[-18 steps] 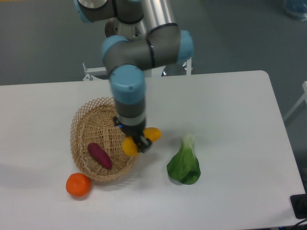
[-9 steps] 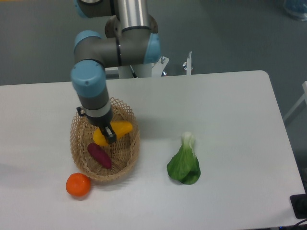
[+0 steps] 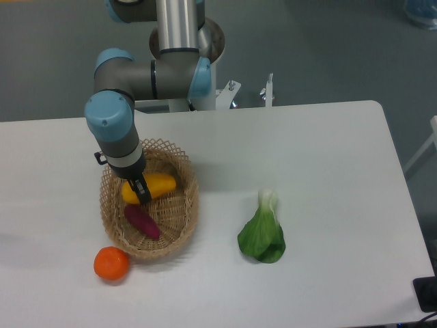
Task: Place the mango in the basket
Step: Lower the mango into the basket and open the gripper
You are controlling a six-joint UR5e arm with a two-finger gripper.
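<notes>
The gripper (image 3: 142,191) has carried the mango (image 3: 151,186) from beside the rim to inside the basket (image 3: 183,219), and now lower, near the purple tuber (image 3: 141,221). The fingers are still closed on the mango, so I judge only the release is left.

One fixed camera looks down steeply from the near side of the white table (image 3: 328,150), high and at middling range. The arm's base (image 3: 179,41) stands at the far edge (grey floor beyond). No second view.
</notes>
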